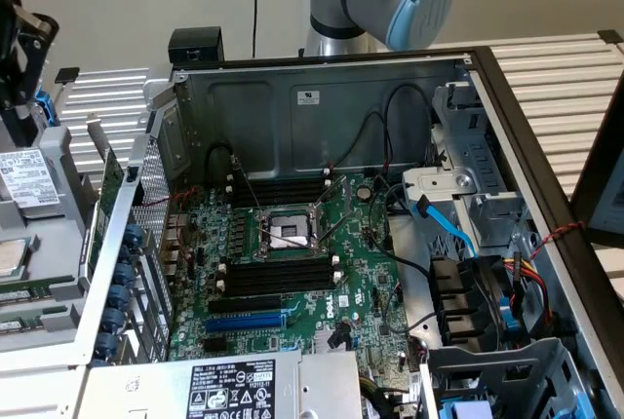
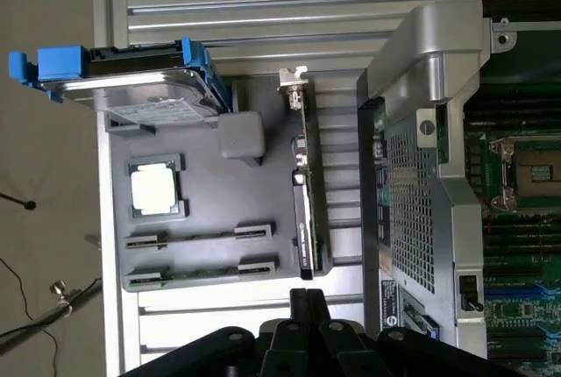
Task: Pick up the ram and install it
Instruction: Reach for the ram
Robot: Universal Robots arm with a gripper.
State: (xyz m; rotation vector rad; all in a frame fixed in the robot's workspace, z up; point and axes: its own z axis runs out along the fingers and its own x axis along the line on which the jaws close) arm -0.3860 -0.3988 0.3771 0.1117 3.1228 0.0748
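Two ram sticks [image 2: 197, 237] [image 2: 197, 270] lie on edge in holders of a grey tray [image 2: 263, 219], thin green strips side by side. In the exterior view the same sticks [image 1: 29, 294] sit at the far left on that tray [image 1: 58, 244]. My gripper [image 2: 307, 300] hangs above the tray with its black fingers shut and nothing between them, a short way off the sticks' ends. It is the dark shape [image 1: 19, 112] at the exterior view's left edge. Empty black memory slots [image 1: 278, 273] flank the CPU socket [image 1: 290, 232] on the motherboard.
The tray also carries a hard drive with blue rails [image 2: 131, 88], a CPU chip [image 2: 156, 188] and an upright expansion card [image 2: 302, 184]. The open case wall [image 1: 117, 244] stands between tray and motherboard. A blue expansion slot [image 1: 244, 322] and loose cables [image 1: 507, 283] lie inside.
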